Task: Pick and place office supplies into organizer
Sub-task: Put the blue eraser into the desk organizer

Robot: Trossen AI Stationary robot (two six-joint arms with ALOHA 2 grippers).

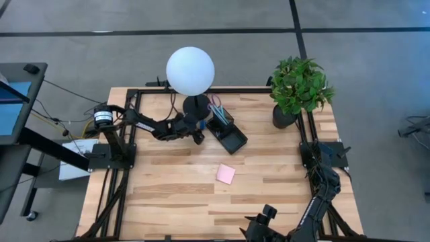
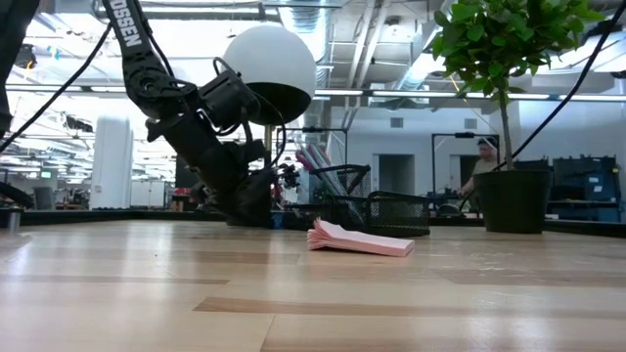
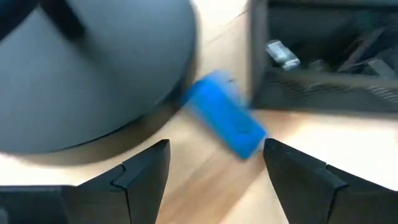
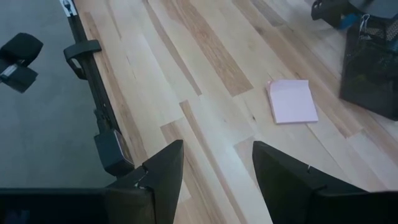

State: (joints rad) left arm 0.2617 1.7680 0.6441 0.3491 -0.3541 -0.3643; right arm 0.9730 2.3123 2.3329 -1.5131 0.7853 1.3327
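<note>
Pale wooden worktop carried a small blue plastic block lying between the round black lamp base and the black mesh organizer. Left hand hovered spread around it. Farther out lay a pink square sticky-note pad; right hand waited spread at the worktop's near edge.

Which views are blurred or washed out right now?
Left wrist view: blue block and lamp base smeared by blur. Low view: bright windows behind leave the left arm dark; sticky pad sharp. High and right wrist views look evenly lit.
</note>
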